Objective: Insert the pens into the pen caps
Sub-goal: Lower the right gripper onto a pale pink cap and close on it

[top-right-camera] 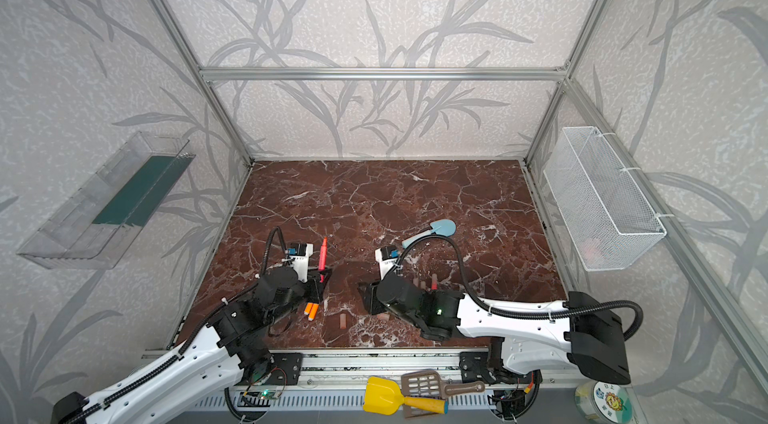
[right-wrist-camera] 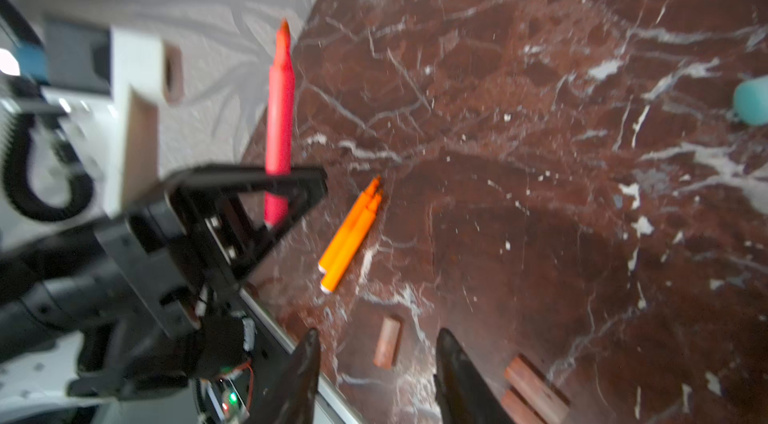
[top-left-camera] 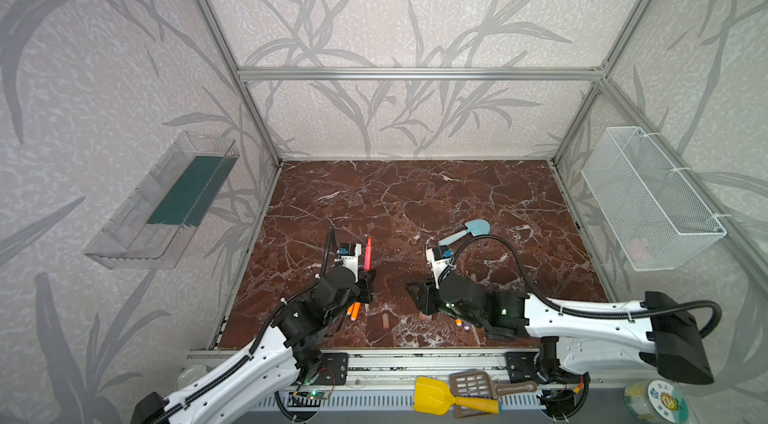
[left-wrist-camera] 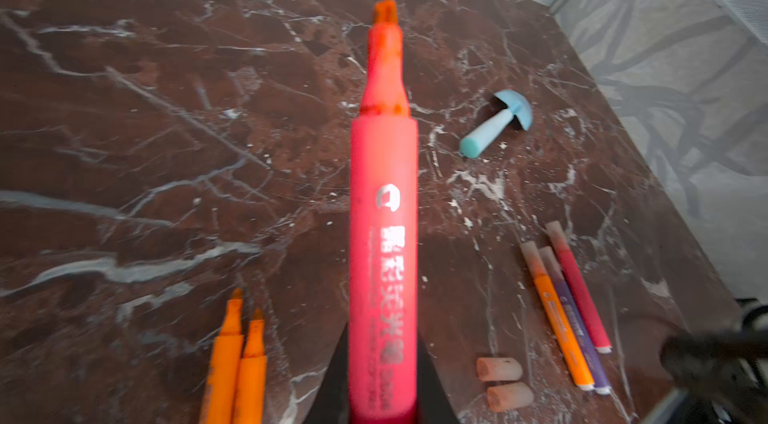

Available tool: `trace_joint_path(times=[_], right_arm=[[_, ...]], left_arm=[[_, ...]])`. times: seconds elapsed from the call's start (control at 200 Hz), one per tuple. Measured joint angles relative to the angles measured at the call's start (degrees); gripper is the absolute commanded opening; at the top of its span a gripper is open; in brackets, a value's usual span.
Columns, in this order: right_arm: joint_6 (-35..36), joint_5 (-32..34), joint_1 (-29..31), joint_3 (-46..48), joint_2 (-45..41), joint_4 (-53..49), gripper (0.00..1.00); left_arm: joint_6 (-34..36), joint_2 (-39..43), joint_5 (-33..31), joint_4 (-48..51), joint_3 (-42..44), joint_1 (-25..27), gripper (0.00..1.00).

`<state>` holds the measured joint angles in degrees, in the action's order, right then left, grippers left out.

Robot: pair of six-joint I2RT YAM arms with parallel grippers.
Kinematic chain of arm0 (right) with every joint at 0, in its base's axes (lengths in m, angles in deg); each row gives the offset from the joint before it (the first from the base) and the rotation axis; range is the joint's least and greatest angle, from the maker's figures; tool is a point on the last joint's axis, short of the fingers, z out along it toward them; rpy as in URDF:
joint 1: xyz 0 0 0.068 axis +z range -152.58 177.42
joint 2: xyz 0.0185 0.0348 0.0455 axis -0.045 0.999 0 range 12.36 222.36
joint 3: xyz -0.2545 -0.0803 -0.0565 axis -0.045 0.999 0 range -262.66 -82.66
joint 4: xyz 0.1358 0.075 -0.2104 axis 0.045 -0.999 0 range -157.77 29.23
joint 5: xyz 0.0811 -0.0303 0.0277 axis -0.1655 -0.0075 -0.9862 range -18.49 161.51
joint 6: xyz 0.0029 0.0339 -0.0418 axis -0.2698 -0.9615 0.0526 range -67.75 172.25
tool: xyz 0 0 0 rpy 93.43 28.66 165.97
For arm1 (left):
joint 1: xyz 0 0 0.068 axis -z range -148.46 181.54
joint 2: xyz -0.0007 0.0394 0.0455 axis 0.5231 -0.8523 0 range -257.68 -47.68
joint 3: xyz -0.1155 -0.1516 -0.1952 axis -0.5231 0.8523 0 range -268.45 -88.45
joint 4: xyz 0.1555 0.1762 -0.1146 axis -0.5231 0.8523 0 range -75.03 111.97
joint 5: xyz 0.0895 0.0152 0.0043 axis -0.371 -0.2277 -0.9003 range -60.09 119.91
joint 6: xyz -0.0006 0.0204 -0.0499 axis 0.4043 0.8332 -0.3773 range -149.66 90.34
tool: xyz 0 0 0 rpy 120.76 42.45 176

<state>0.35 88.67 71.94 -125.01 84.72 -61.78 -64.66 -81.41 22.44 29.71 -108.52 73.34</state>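
**Pen raised on the left, cap not yet picked up on the right**

The left gripper (top-left-camera: 367, 275) is clamped shut on the lower end of a red-pink pen (left-wrist-camera: 382, 214), which stands upright with its bare tip up. Two uncapped orange pens (right-wrist-camera: 351, 233) lie side by side just beside it. Right of them a loose cap (top-left-camera: 386, 321) lies flat on the table. The right gripper (right-wrist-camera: 378, 334) hovers over it with its jaws partly apart and empty. Three capped pens (left-wrist-camera: 569, 310) lie further right.

The cap is small and round, so an off-centre pinch would likely roll it away. The pen is held so low that pressing a misaligned cap on could tilt it in the jaws.
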Motion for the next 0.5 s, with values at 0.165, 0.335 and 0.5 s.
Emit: trace_joint_path(times=[0.165,0.335,0.5], right_arm=[[1.2,-0.3,4.9,-9.8,11.3,-8.3,0.47],[2.2,-1.6,7.2,-20.7,24.7,-15.3,0.48],[2.8,-1.7,7.3,-25.2,33.1,-20.8,0.48]], left_arm=[[-0.4,4.3,-2.2,2.6,1.2,-1.7,0.0],[-1.4,9.6,-4.1,6.3,2.8,-1.9,0.0],[-2.5,12.9,-5.1,9.0,2.9,-2.0,0.0]])
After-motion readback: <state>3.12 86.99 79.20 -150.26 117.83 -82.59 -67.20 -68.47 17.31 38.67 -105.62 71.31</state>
